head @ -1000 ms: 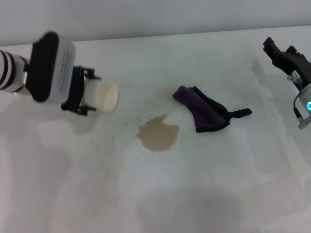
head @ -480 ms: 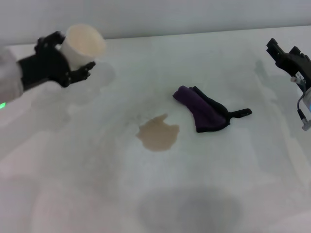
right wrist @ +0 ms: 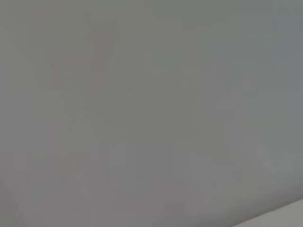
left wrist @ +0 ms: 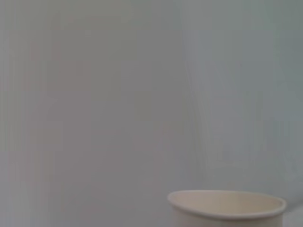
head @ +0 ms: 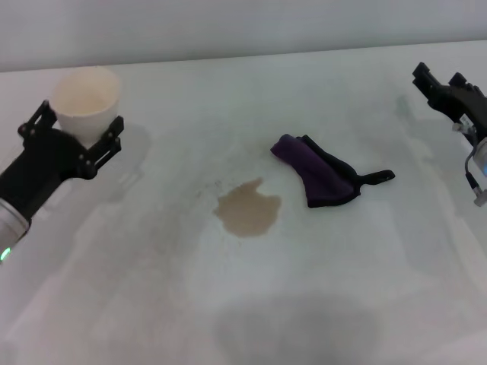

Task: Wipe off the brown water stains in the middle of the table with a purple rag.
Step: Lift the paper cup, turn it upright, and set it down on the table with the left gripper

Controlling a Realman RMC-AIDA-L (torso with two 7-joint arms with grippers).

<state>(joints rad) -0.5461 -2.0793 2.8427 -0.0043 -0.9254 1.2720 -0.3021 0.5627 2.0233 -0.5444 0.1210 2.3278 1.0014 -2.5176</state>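
Note:
The brown water stain (head: 248,211) is a tan roundish patch in the middle of the white table (head: 319,289). The purple rag (head: 318,176) lies crumpled just right of it, its black strap pointing right. My left gripper (head: 79,131) is at the far left, shut on an upright cream paper cup (head: 87,99), whose rim also shows in the left wrist view (left wrist: 227,204). My right gripper (head: 445,90) is at the far right, well away from the rag, and holds nothing. The right wrist view shows only a plain grey surface.
The table's far edge (head: 251,57) meets a plain wall. Tiny specks (head: 209,188) lie just left of the stain. A grey shadow (head: 297,327) falls on the near part of the table.
My left gripper has turned the cup from lying sideways near the stain to upright and carried it left and back. The right arm, rag and stain have stayed put.

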